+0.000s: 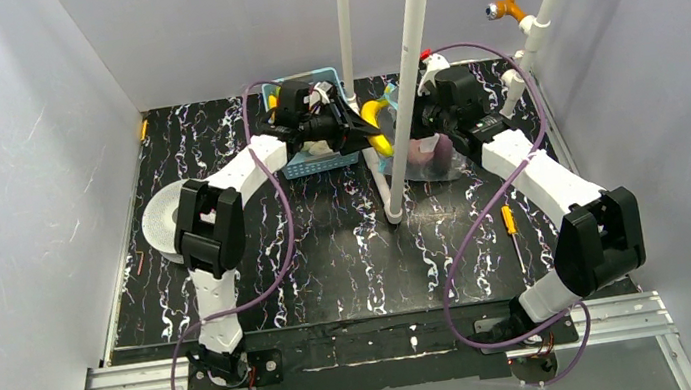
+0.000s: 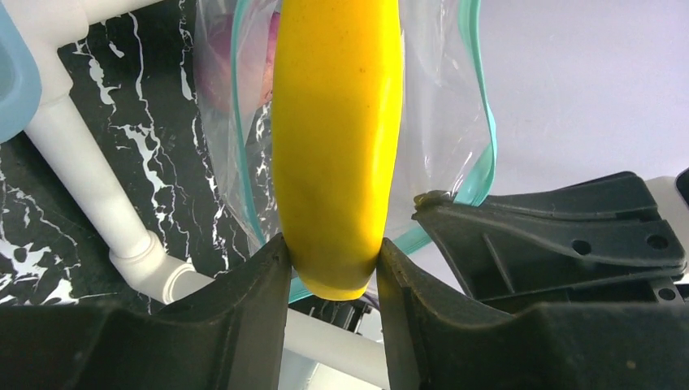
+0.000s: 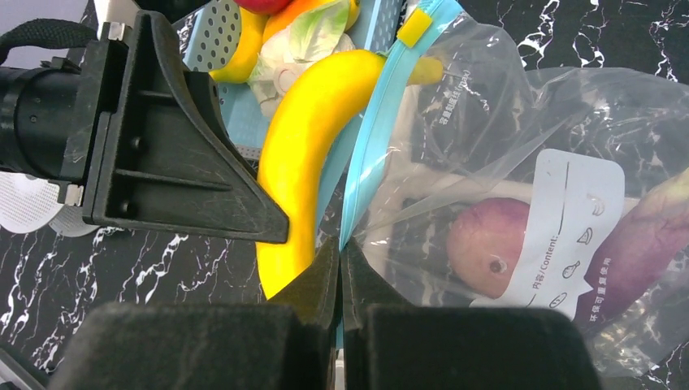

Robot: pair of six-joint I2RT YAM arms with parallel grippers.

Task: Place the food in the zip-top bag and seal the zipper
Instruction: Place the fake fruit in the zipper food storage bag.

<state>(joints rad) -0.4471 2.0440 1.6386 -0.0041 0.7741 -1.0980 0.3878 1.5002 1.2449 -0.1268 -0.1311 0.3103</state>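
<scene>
A smooth, curved yellow banana [image 2: 337, 138] is pinched at one end by the left gripper [image 2: 333, 260], at the mouth of the clear, crinkled zip-top bag [image 3: 487, 146]. The bag's teal zipper [image 3: 382, 122] strip is clamped by the closed right gripper [image 3: 340, 256]. Rounded purple pieces [image 3: 487, 248] are seen inside the bag.

In the upper centre, the left gripper [image 1: 360, 130] holds the banana [image 1: 372, 116] just left of a white pipe [image 1: 404, 76]. Right of the pipe lies the bag [image 1: 435, 160], with the right gripper [image 1: 429, 125] over it. A blue basket [image 1: 323, 166] sits under the left arm.
</scene>
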